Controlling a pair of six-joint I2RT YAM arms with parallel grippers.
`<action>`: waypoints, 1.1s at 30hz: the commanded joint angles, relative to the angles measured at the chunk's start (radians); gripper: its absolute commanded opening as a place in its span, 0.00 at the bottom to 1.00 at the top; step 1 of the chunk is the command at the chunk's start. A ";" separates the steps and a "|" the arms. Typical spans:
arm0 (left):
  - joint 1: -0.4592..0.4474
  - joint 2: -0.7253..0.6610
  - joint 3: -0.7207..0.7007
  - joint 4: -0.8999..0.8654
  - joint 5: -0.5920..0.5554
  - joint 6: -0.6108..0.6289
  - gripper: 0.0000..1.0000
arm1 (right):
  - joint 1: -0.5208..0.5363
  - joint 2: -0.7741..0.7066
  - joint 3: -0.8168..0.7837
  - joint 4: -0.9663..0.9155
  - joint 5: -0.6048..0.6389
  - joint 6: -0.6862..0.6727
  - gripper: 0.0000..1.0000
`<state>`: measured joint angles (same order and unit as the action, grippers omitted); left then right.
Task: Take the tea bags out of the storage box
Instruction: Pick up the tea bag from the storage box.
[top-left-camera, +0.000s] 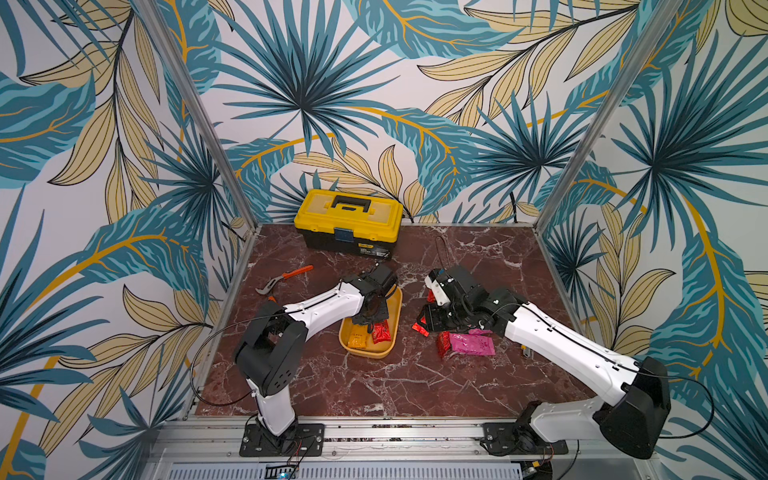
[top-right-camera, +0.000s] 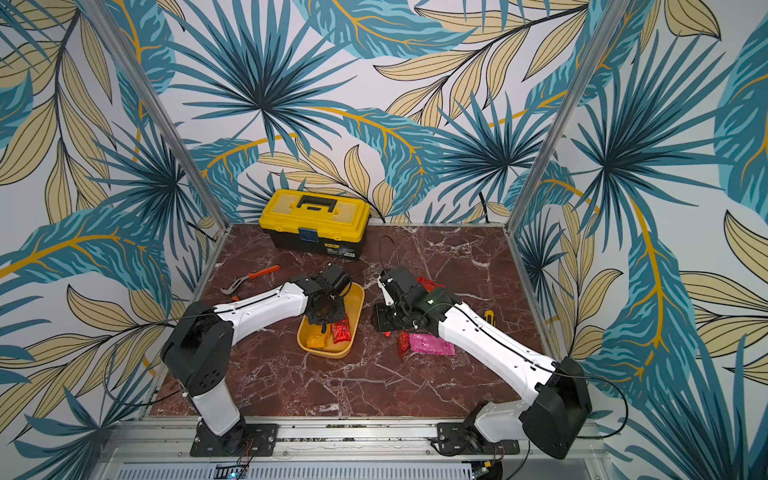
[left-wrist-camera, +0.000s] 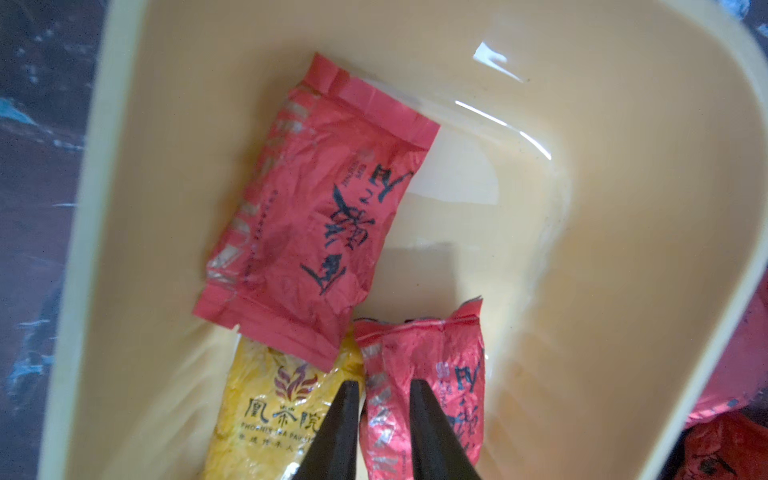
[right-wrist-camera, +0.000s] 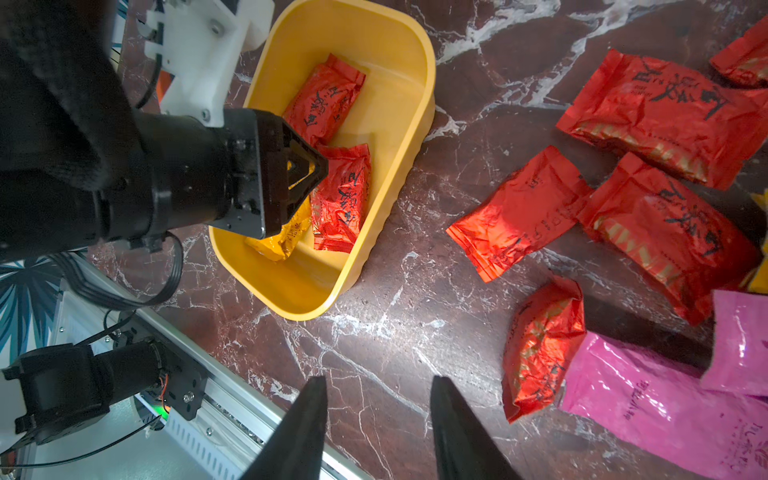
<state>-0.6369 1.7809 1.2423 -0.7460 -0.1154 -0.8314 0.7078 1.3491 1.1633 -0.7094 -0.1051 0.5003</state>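
Behind the storage box (top-left-camera: 392, 320) — toolbox (top-left-camera: 348, 222), pliers (top-left-camera: 284, 279), scattered tea bags (top-left-camera: 471, 345) alongside.

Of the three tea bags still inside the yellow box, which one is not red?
The orange-yellow tea bag at the storage box's near end. Its two neighbours, red tea bag and red tea bag, are red.

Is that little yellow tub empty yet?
No. The yellow tub still holds three sachets: two red and one yellow.

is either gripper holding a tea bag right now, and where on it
Left gripper stands inside the box, its jaws astride a red bag's edge; whether it grips cannot be told. Right gripper is open, holding nothing.
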 joint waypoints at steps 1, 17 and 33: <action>0.010 0.017 -0.024 0.018 -0.003 -0.011 0.27 | 0.007 -0.025 0.002 -0.004 -0.001 -0.006 0.46; 0.013 0.038 -0.018 0.037 0.013 -0.014 0.16 | 0.006 -0.039 -0.009 -0.007 0.009 -0.005 0.46; 0.013 -0.055 0.026 -0.024 0.017 0.001 0.00 | 0.004 -0.070 -0.014 -0.009 0.071 -0.017 0.46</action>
<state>-0.6285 1.7916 1.2396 -0.7322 -0.0917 -0.8417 0.7078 1.3064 1.1633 -0.7086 -0.0746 0.4999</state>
